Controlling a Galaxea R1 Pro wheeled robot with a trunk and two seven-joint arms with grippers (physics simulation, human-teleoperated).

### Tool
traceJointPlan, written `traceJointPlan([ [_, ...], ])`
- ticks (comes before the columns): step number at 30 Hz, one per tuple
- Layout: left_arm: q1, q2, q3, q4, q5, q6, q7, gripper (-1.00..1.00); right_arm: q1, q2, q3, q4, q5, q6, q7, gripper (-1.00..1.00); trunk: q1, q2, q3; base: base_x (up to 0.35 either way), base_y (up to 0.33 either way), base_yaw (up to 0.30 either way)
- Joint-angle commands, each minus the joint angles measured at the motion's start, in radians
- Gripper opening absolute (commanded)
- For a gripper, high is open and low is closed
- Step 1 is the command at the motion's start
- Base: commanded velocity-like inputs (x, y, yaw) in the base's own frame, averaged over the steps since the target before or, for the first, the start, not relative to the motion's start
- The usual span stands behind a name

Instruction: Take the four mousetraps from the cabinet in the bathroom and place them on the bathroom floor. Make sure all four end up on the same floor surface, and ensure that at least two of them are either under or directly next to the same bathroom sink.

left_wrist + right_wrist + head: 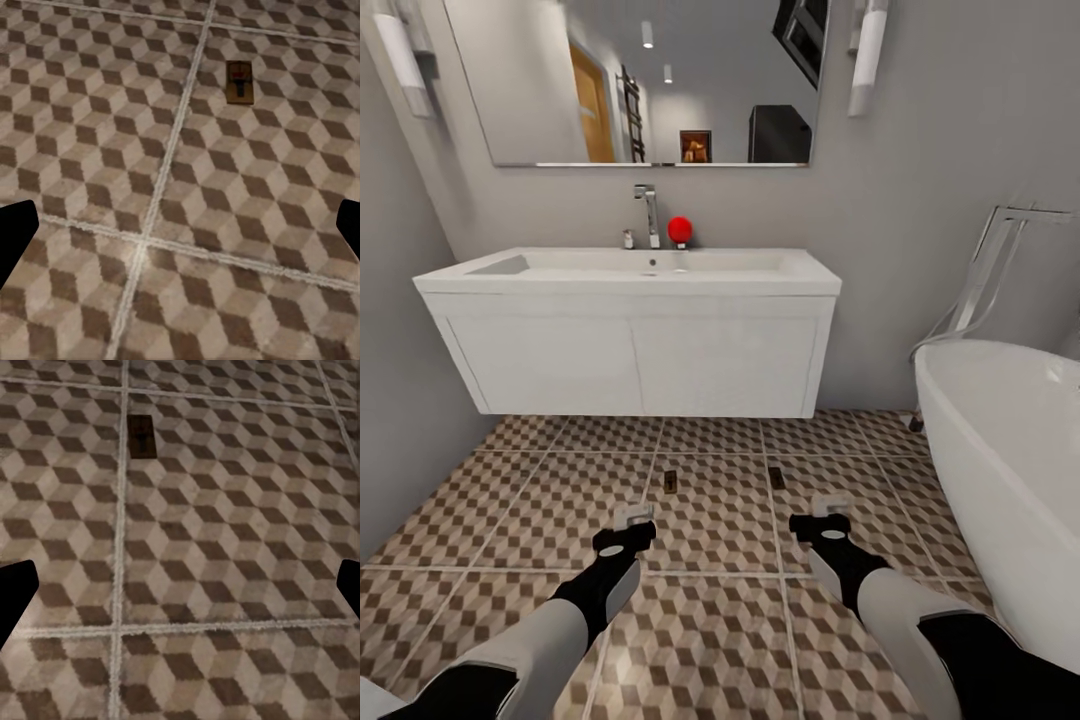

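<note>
— Where were the mousetraps when you looked?

— Two lay flat on the bathroom floor [510, 500], just in front of the sink [630, 272] and its white vanity: the left mousetrap [672, 481] near a grout line, the right mousetrap [776, 477] a little apart from it. Each sat just beyond one of my arms.

— And your pincers?

— My left pincer [632, 518] and right pincer [822, 510] both hung low over the tiles, spread wide and holding nothing.

— So which step was that?

— I judged two traps placed beside the sink, so that condition looked met. The next move called for turning back to the cabinet for the remaining two.
</note>
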Motion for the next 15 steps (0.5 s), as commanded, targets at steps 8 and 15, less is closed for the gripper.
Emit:
traceJointPlan([
  [8, -0.001, 0.001, -0.008, 0.035, 0.010, -0.004, 0.008, 1.00, -0.002, -0.003, 0.008, 0.007, 0.001, -0.013, -0.007, 1.00, -0.004, 0.002, 0.030, 0.000, 0.000, 0.000],
  [15, -0.001, 0.006, -0.008, 0.077, 0.010, -0.004, 0.010, 1.00, -0.002, -0.007, 0.008, 0.022, 0.002, -0.018, -0.007, 1.00, -0.007, 0.003, 0.057, 0.000, 0.000, 0.000],
])
